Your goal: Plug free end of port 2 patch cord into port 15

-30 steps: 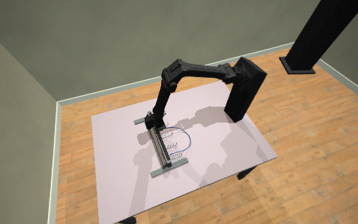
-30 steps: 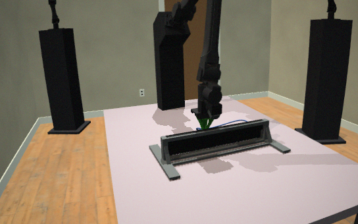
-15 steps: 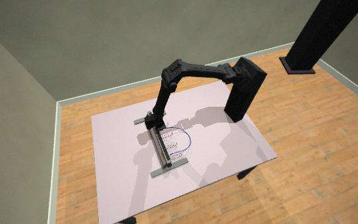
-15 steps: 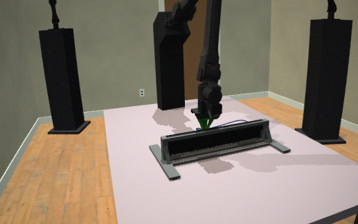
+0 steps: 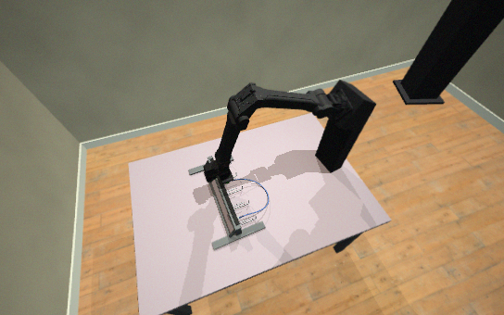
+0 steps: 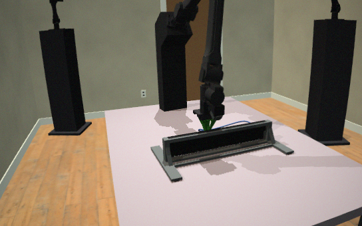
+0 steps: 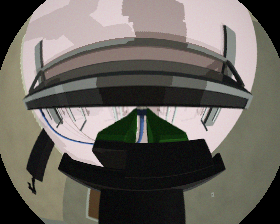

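Gripper (image 5: 226, 178) (image 6: 207, 128) (image 7: 142, 115) appears clenched on plug (image 7: 142, 112) | wrist view, centre: plug abuts or nearly abuts rack (image 5: 226, 208) (image 6: 239, 127) (image 7: 141, 95), cord (image 5: 268, 196) (image 6: 227, 125) (image 7: 141, 133) trailing downframe

My way forward is blocked by the rack (image 5: 226, 206) (image 6: 220, 131) (image 7: 141, 95) — it stands close beside the fingers (image 5: 227, 178) (image 6: 207, 125). Above its top rail — open air.

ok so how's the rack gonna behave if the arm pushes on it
The rack would probably slide rather than roll, given its flat feet. It seems fairly steady against tipping, since those feet reach out front and back.
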Controlling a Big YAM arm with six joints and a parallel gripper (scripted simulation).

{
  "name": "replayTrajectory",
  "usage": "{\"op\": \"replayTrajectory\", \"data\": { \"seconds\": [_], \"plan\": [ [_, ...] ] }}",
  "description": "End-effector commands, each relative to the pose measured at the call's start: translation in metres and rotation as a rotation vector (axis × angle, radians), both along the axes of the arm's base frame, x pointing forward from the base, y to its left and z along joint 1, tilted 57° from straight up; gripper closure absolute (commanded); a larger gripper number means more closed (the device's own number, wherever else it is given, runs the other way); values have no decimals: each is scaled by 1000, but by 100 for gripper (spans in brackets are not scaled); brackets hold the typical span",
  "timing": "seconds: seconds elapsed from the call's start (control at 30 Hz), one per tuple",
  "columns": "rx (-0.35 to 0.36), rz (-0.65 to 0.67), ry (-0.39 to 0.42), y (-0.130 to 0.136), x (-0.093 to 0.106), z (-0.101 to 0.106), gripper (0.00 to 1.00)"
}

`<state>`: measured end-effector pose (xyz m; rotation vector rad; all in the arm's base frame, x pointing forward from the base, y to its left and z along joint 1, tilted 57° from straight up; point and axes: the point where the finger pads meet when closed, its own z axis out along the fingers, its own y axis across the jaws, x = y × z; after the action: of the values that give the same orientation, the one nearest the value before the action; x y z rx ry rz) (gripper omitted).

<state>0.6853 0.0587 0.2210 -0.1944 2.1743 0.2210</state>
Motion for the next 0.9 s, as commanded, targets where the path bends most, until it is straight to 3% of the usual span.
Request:
{"op": "replayTrajectory", "data": {
  "seconds": [0.0, 0.87],
  "plan": [
    [-5, -10, -162, -5, 29, 77, 100],
    [-3, -8, -158, -2, 31, 81, 100]
  ]
}}
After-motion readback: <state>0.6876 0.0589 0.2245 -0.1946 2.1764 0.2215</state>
